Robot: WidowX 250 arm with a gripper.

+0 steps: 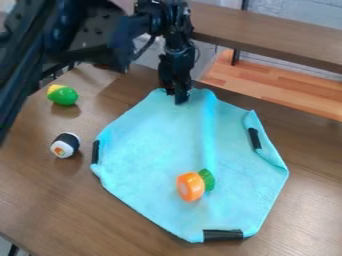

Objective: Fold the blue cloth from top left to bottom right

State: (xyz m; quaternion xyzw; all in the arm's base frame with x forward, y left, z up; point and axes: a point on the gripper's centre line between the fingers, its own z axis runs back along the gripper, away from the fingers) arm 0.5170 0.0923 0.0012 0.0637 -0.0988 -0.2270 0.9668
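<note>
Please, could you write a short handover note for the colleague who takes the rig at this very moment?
Gripper: at the cloth's top edge in the view; whether it grips the fabric, I cannot tell.
Blue cloth: spread on the table, its right edge partly turned over.
On the cloth: orange-and-green toy.
Done: no top-left to bottom-right fold yet.
Left: the whole diagonal fold; the toy may get covered or pushed.
</note>
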